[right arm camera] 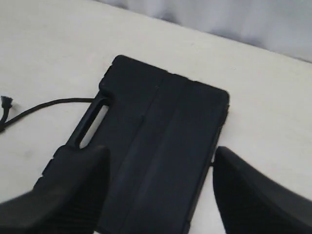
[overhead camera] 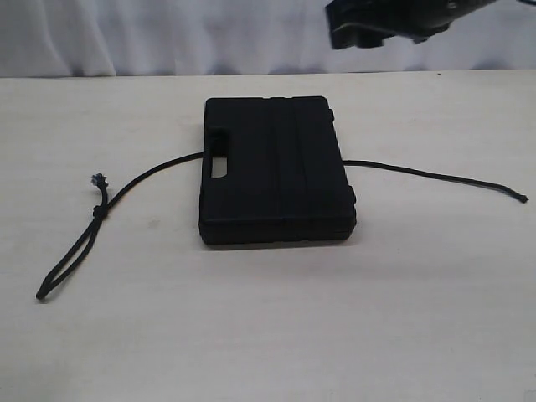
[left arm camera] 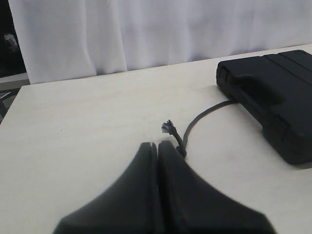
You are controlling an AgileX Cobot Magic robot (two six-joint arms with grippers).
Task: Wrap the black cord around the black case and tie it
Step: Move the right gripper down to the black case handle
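The black case (overhead camera: pixel 276 172) lies flat mid-table, its handle cut-out facing left. The black cord (overhead camera: pixel 142 177) passes under it. Its left part ends in a knotted loop (overhead camera: pixel 71 255) and a frayed tip (overhead camera: pixel 98 178); its right part (overhead camera: pixel 435 177) trails off to the right. My left gripper (left arm camera: pixel 157 145) is shut with nothing between its fingers, and the cord's frayed tip (left arm camera: pixel 168 127) lies on the table, well below its fingertips. My right gripper (right arm camera: pixel 158 151) is open, hovering above the case (right arm camera: pixel 161 136). In the exterior view only part of the right gripper (overhead camera: pixel 377 25) shows, high at the back.
The table (overhead camera: pixel 268 335) is pale wood. A white curtain (overhead camera: pixel 167 33) hangs behind its far edge. The table's left edge (left arm camera: pixel 12 105) shows in the left wrist view.
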